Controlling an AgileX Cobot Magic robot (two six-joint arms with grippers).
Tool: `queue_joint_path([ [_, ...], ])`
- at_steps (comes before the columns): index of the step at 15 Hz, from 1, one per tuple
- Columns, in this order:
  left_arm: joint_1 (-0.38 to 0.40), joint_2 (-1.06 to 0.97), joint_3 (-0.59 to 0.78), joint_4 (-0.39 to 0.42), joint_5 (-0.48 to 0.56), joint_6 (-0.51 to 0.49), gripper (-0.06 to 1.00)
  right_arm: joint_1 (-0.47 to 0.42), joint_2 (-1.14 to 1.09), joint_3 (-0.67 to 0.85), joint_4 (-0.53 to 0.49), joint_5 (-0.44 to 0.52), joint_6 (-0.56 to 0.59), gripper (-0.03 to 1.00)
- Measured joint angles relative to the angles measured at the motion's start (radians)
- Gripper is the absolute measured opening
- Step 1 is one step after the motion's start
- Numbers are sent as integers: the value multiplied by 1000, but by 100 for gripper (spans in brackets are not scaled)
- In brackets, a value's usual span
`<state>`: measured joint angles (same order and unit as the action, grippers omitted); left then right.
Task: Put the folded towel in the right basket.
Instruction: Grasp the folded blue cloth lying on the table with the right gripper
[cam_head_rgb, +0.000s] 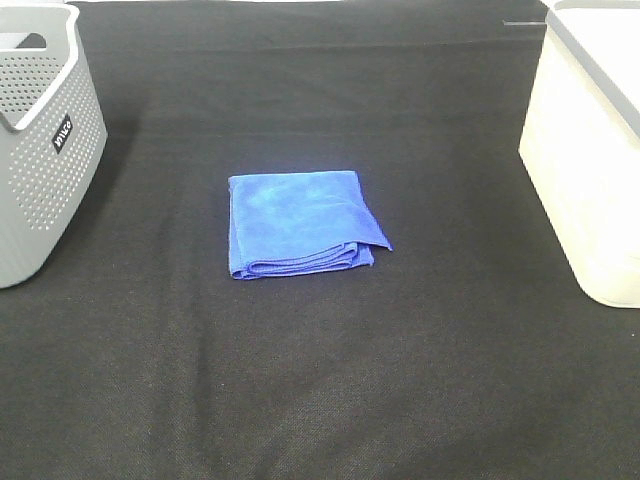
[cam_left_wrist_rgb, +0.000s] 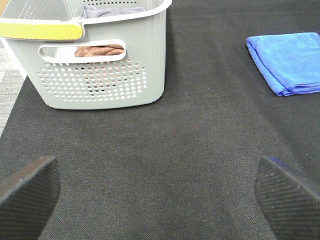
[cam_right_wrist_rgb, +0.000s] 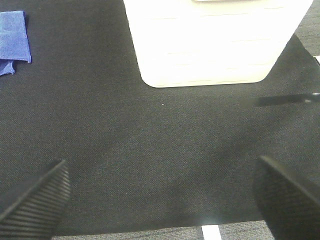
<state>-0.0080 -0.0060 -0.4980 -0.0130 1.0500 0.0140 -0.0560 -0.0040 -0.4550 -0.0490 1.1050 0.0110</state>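
Observation:
A folded blue towel (cam_head_rgb: 300, 224) lies flat on the black mat in the middle of the exterior high view. It also shows in the left wrist view (cam_left_wrist_rgb: 289, 61) and partly in the right wrist view (cam_right_wrist_rgb: 13, 42). The right basket (cam_head_rgb: 590, 150) is cream-white and stands at the right edge; the right wrist view shows its wall (cam_right_wrist_rgb: 215, 42). Neither gripper shows in the exterior high view. My left gripper (cam_left_wrist_rgb: 160, 195) is open and empty above the mat, apart from the towel. My right gripper (cam_right_wrist_rgb: 160, 200) is open and empty in front of the right basket.
A grey perforated basket (cam_head_rgb: 45, 150) stands at the left edge; the left wrist view (cam_left_wrist_rgb: 100, 55) shows brown and grey cloths inside it. The black mat (cam_head_rgb: 320, 380) covers the table. The mat's front edge and grey floor show in the right wrist view (cam_right_wrist_rgb: 150, 235).

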Motion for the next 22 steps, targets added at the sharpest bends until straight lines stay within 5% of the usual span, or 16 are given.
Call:
queue_joint_path([
  [22, 0, 0, 0, 0, 0, 0, 99, 0, 36, -58, 21, 11, -28, 96],
])
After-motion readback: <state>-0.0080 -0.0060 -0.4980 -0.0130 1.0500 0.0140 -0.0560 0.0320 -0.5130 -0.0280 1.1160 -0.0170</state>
